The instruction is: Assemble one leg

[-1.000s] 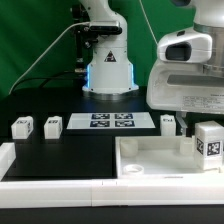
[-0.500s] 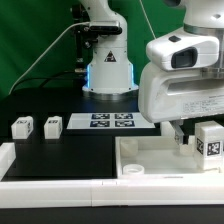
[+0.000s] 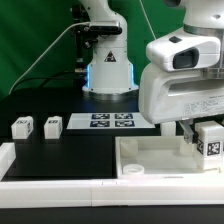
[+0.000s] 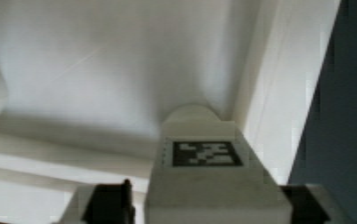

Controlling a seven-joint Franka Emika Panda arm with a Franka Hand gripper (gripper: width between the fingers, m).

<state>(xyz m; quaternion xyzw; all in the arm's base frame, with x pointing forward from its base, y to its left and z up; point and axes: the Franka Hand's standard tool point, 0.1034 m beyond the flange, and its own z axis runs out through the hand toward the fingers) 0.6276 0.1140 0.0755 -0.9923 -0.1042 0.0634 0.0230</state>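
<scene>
One leg (image 3: 209,141) stands upright in the tabletop (image 3: 150,160) near its corner on the exterior view's right, marker facing the camera. My gripper (image 3: 203,127) has come down over it from above. In the wrist view the leg (image 4: 207,160) sits between my two dark fingers (image 4: 107,200), with the gripper (image 4: 207,202) straddling it. A thin gap shows on one side, so the jaws are open around the leg. Two more legs (image 3: 21,127) (image 3: 51,125) lie on the black table at the exterior view's left.
The marker board (image 3: 110,121) lies at the back middle in front of the robot base (image 3: 108,70). The tabletop's raised rim (image 3: 60,170) runs along the front. My arm's white body hides the area behind the tabletop on the right.
My arm has moved a little to the exterior view's left over the upright leg. It now partly hides a fourth leg seen earlier behind the tabletop. The leg has not moved.
</scene>
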